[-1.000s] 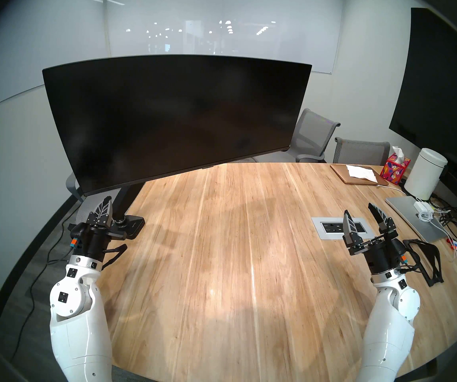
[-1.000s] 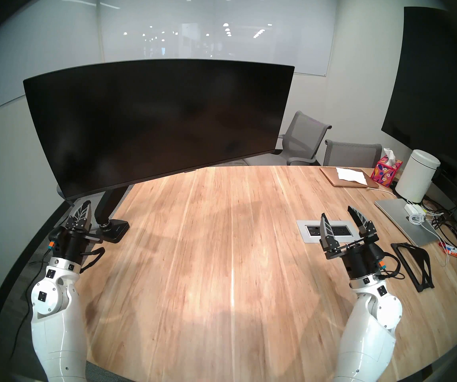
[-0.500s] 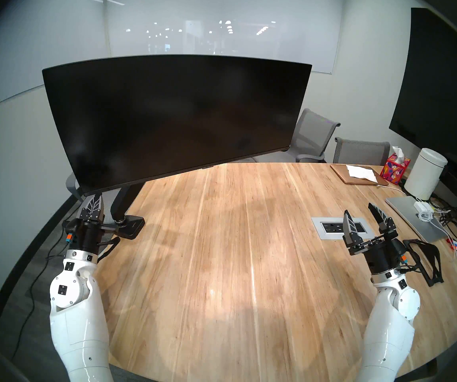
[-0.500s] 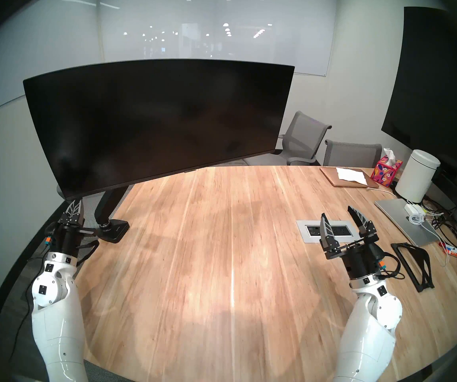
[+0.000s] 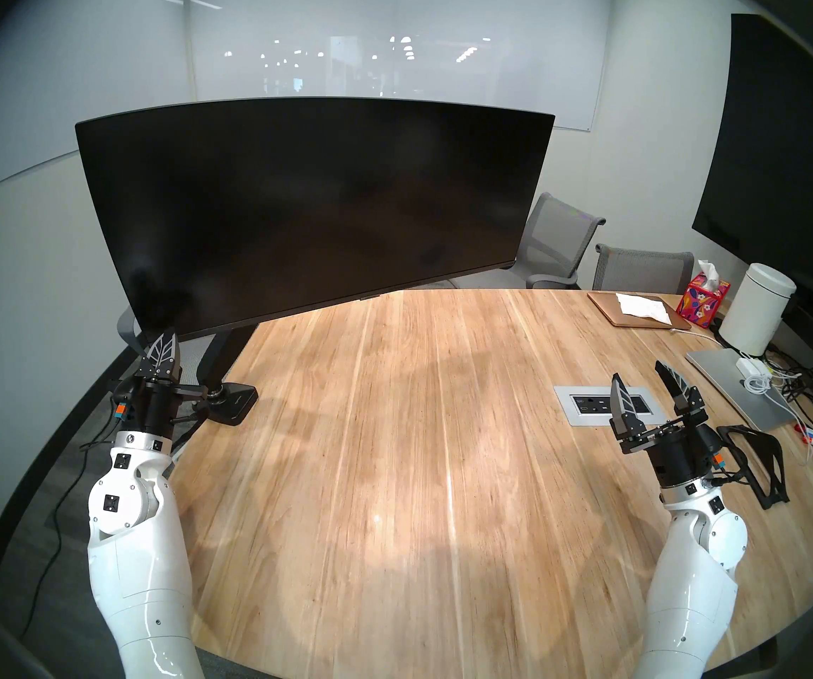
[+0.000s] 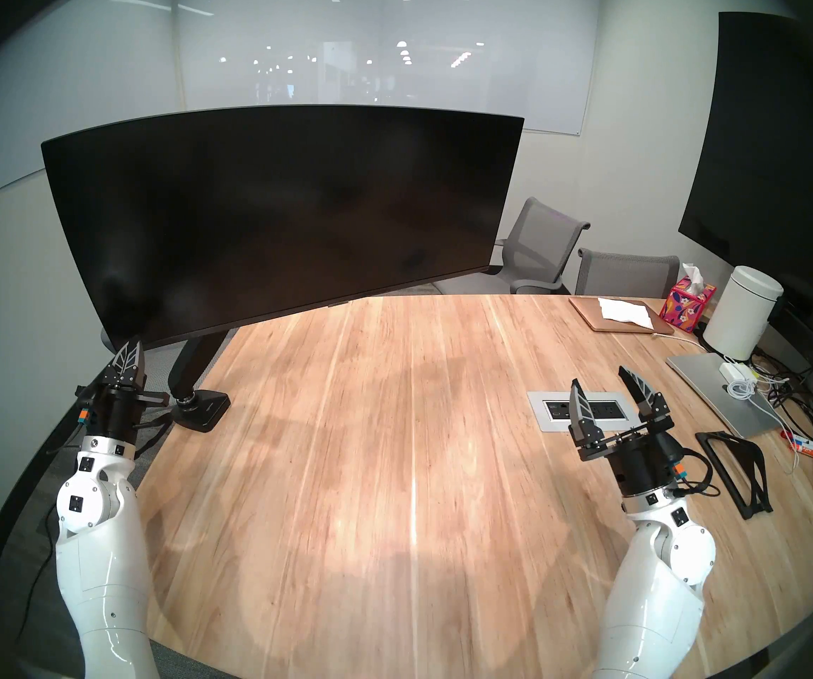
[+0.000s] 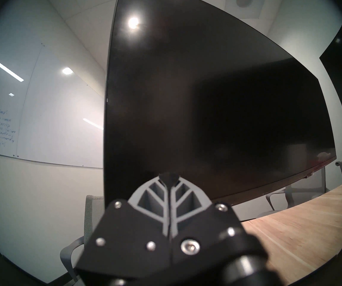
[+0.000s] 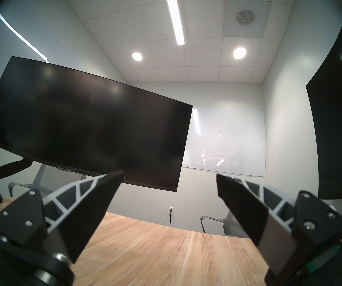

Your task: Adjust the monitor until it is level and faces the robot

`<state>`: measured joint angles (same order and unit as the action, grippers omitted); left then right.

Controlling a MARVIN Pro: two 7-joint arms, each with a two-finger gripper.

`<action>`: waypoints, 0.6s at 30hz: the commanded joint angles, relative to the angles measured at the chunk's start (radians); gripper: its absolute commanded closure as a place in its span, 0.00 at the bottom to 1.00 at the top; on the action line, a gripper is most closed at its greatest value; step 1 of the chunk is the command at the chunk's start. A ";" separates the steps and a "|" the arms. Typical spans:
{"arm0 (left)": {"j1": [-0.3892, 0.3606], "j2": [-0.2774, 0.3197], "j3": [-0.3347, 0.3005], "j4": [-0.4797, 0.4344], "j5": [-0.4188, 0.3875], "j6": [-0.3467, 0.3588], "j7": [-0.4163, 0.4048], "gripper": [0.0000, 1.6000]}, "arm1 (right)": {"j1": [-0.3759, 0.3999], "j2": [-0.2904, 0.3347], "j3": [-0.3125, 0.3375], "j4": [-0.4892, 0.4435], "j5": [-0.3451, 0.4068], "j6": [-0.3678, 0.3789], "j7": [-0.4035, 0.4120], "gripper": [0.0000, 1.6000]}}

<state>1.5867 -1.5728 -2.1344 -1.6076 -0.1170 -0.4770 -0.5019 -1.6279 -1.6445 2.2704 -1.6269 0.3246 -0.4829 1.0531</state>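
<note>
I see the monitor [image 5: 316, 212] tilted, left end low; left gripper [image 5: 165, 346] fingers pressed together under that corner, right gripper [image 5: 642, 381] fingers wide.

Over the last second the left gripper [image 5: 165, 342] rises and shifts toward the robot's left, away from the black arm mount [image 5: 220, 362]. Earlier its closed fingertips sat below the monitor's [image 5: 316, 212] lower left corner, beside the mount; now they reach that corner's bottom edge, though actual contact cannot be confirmed. The white left forearm [image 5: 137, 580] leans further left to follow. A dim reflection of the gripper now shows in the screen just above the fingertips.
</note>
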 commanded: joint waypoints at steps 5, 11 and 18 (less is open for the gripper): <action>-0.024 -0.002 0.013 -0.017 0.024 0.022 0.022 1.00 | 0.002 -0.002 -0.001 -0.020 0.010 0.002 0.003 0.00; -0.039 -0.005 0.014 -0.009 0.029 0.034 0.041 1.00 | 0.002 -0.002 -0.001 -0.020 0.010 0.002 0.003 0.00; -0.045 -0.001 0.014 -0.003 0.025 0.030 0.048 1.00 | 0.002 -0.002 -0.001 -0.020 0.010 0.002 0.003 0.00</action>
<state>1.5595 -1.5748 -2.1181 -1.5996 -0.0798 -0.4346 -0.4572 -1.6281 -1.6445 2.2704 -1.6273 0.3248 -0.4825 1.0531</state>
